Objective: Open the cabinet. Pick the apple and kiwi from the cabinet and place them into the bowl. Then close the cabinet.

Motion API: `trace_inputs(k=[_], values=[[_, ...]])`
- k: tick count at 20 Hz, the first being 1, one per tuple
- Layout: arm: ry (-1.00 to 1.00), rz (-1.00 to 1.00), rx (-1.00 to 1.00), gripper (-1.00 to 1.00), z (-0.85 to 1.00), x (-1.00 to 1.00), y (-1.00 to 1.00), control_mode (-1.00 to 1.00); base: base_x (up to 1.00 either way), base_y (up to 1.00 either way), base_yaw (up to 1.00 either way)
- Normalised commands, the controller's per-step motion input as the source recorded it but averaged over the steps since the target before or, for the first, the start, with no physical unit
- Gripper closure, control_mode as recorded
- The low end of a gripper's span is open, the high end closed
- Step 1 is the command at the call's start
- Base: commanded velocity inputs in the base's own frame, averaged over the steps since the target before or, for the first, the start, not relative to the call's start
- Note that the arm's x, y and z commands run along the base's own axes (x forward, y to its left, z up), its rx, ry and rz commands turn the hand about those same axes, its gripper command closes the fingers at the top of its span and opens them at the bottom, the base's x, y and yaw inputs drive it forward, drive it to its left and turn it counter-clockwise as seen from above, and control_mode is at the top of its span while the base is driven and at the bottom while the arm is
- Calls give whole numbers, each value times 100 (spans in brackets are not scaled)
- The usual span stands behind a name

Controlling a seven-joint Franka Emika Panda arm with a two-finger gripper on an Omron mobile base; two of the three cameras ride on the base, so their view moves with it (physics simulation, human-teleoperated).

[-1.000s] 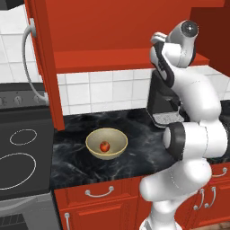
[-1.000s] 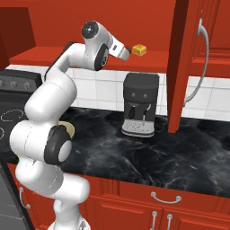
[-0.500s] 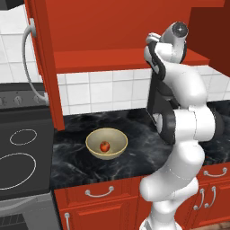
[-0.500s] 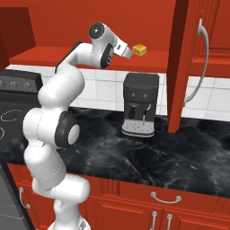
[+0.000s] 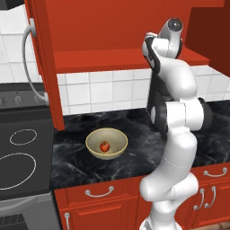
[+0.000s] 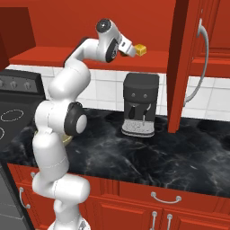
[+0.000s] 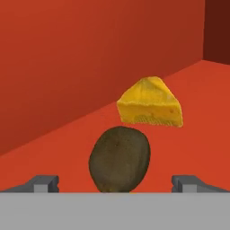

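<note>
Kiwi (image 7: pixel 119 159) before cheese wedge (image 7: pixel 150 103)

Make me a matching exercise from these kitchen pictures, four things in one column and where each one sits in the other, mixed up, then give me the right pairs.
Things:
1. apple
2. kiwi
3. cheese wedge
4. coffee machine

Places:
A. on the black counter under the open cabinet
B. in the bowl
C. on the cabinet shelf, right ahead of the open gripper
D. on the cabinet shelf, just behind the brown fruit

Pairs: 1-B, 2-C, 3-D, 4-A
</note>
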Motion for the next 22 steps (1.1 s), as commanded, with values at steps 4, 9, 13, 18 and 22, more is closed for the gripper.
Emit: trace_inputs(k=[4,9,13,18,22], values=[[2,0,0,-100,-3,35,0,-100,0,0,0],[0,0,0,-100,-19,38,0,-100,0,0,0],[0,0,0,-100,-20,41,-4,-100,0,0,0],[2,0,-2,100,-19,30,-8,-100,0,0,0],[0,0,0,100,0,2,0,-100,0,0,0]])
